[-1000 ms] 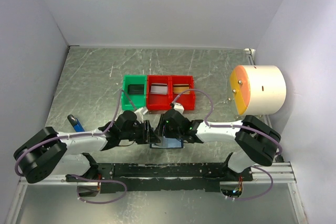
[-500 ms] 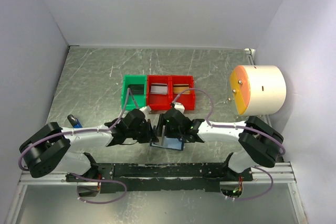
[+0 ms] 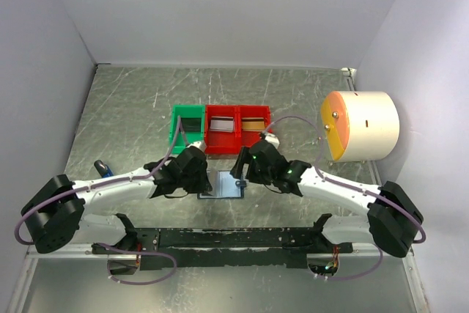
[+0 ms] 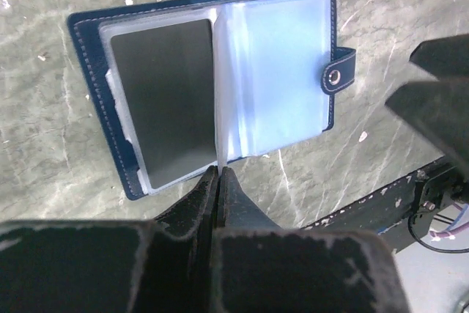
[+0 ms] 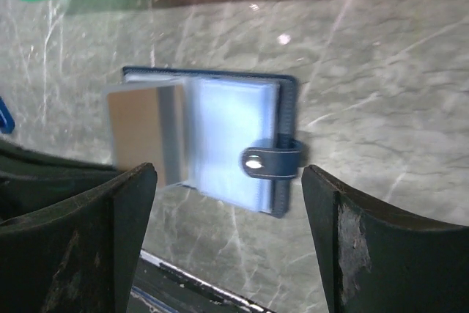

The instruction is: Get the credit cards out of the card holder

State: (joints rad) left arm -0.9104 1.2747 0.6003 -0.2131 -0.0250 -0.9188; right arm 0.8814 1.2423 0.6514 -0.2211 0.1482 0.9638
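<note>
The card holder lies open on the table, a navy wallet with clear blue-grey sleeves and a snap tab. It also shows in the top view and the right wrist view. A dark card sits in its left pocket; in the right wrist view this card looks silvery-tan. My left gripper is shut on the lower edge of an upright clear sleeve at the fold. My right gripper is open and empty, above and short of the holder's tab side.
A green bin and two joined red bins stand just behind the holder, each with a card inside. A white cylinder with an orange face is at the right. A small blue tag lies at the left. The black base rail runs along the near edge.
My right gripper has drawn back and to the right, off the card holder, which now lies flat and open. My left gripper stays at the fold.
</note>
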